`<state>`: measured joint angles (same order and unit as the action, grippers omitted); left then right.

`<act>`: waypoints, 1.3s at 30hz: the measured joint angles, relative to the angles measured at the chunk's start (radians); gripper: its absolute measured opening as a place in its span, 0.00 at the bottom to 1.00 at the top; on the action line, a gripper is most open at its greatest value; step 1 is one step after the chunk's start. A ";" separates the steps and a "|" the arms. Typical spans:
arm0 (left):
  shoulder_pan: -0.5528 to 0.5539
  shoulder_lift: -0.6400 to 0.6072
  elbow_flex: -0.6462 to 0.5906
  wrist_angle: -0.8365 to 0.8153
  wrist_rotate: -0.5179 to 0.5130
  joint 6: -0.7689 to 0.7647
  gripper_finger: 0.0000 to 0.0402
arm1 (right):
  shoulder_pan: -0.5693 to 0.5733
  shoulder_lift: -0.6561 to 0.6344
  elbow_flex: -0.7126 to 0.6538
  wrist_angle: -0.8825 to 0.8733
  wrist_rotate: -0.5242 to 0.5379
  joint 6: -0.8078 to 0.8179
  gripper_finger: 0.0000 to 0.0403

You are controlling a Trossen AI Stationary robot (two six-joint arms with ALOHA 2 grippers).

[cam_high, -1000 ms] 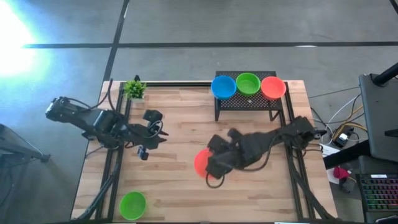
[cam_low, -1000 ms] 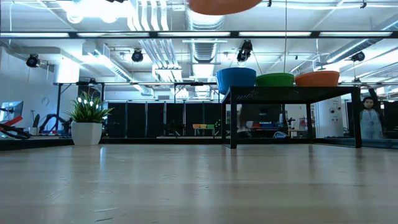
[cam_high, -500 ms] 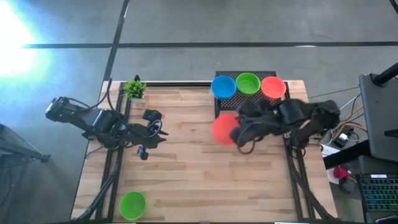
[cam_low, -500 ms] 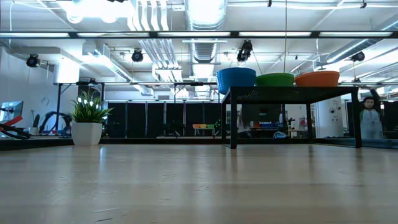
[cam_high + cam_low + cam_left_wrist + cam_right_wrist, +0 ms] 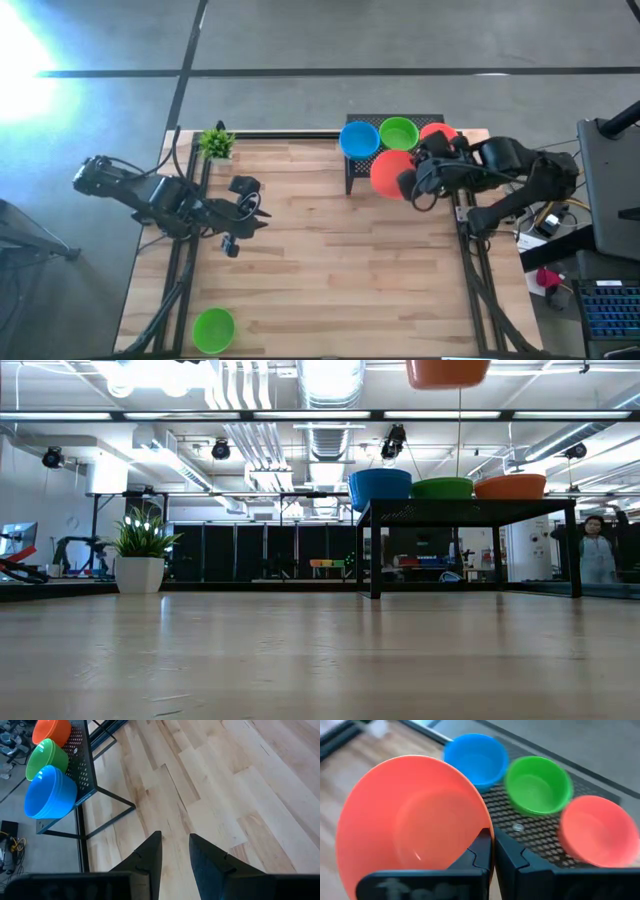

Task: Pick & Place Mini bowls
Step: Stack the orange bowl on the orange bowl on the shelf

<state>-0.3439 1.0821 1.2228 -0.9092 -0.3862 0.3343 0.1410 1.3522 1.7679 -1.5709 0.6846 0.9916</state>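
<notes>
R gripper [image 5: 412,181] carrying an orange-red mini bowl [image 5: 389,172] over the rack [image 5: 395,165], table's 1 o'clock corner.

R fingers [image 5: 481,851] pinched on the bowl's rim; bowl glossy, plain, tilted, seen high up in low view, above the rack top. On the perforated black rack, in a row: blue bowl [image 5: 359,139], green bowl [image 5: 398,132], orange-red bowl [image 5: 437,133], rims close together. Another green bowl [image 5: 213,328] near table's 7 o'clock corner. Plant [image 5: 216,143] at 11 o'clock edge. L gripper [image 5: 173,851] waits at 9 o'clock side, fingers slightly apart, holding nothing. Wide bare wood across the table [image 5: 320,280] centre. No legible writing.
</notes>
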 joint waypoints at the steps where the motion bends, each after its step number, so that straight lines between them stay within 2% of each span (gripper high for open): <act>1: 0.000 0.000 0.000 0.000 0.000 0.000 0.24 | -0.018 -0.015 -0.021 -0.001 0.000 0.001 0.02; 11: 0.000 0.000 0.000 0.001 0.000 0.000 0.24 | -0.231 -0.141 -0.133 -0.001 0.000 -0.003 0.02; 19: 0.000 0.000 0.000 0.011 0.000 -0.004 0.24 | -0.340 -0.216 -0.165 0.000 0.000 -0.029 0.02; 26: 0.000 0.000 0.000 0.018 -0.006 -0.005 0.24 | -0.419 -0.227 -0.166 0.000 0.047 -0.002 0.02; 33: 0.000 0.000 0.000 0.080 -0.089 -0.016 0.24 | -0.531 -0.224 -0.166 0.000 0.044 -0.048 0.02; 39: 0.000 0.000 0.000 0.079 -0.098 -0.016 0.24 | -0.605 -0.217 -0.168 -0.001 0.041 -0.069 0.02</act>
<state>-0.3435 1.0821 1.2228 -0.8299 -0.4847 0.3187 -0.4644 1.1356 1.6001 -1.5714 0.7260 0.9229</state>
